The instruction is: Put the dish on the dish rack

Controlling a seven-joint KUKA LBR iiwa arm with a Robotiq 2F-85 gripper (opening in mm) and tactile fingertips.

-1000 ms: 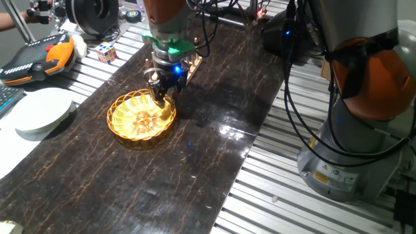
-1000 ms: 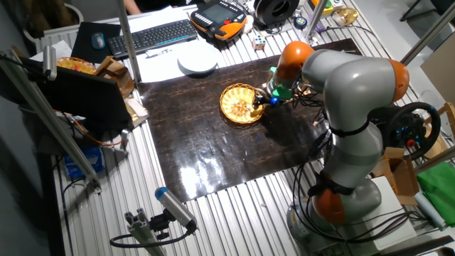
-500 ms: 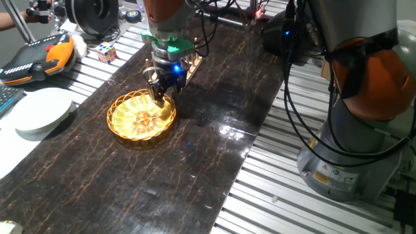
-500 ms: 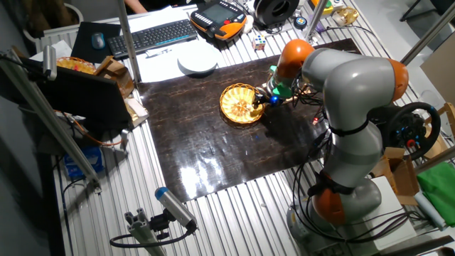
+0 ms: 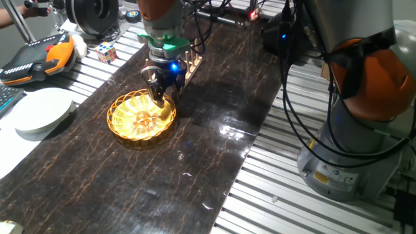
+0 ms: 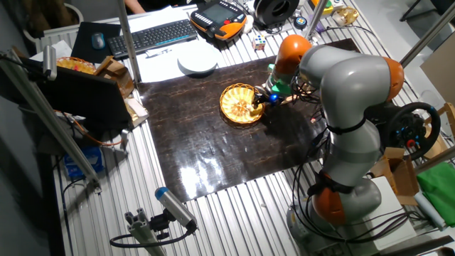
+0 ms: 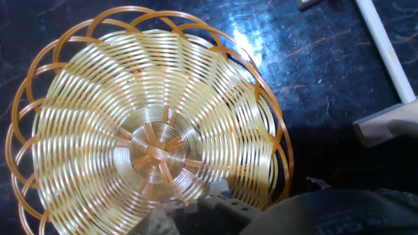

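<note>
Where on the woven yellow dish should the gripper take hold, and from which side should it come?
Probably the scalloped rim of the dish, on the side nearest the dish rack, coming from above. The dish lies flat and is far wider than the gripper, so only its thin raised edge fits between the fingers, one inside and one outside. The open loops there give purchase.

One dish [image 5: 141, 116], one rack [image 5: 190, 67] at its 1 o'clock, one white plate [image 5: 41, 110] at 9 o'clock, one Rubik's cube [image 5: 106, 51], one keyboard [image 6: 150, 35], one gripper [image 5: 158, 99].
</note>
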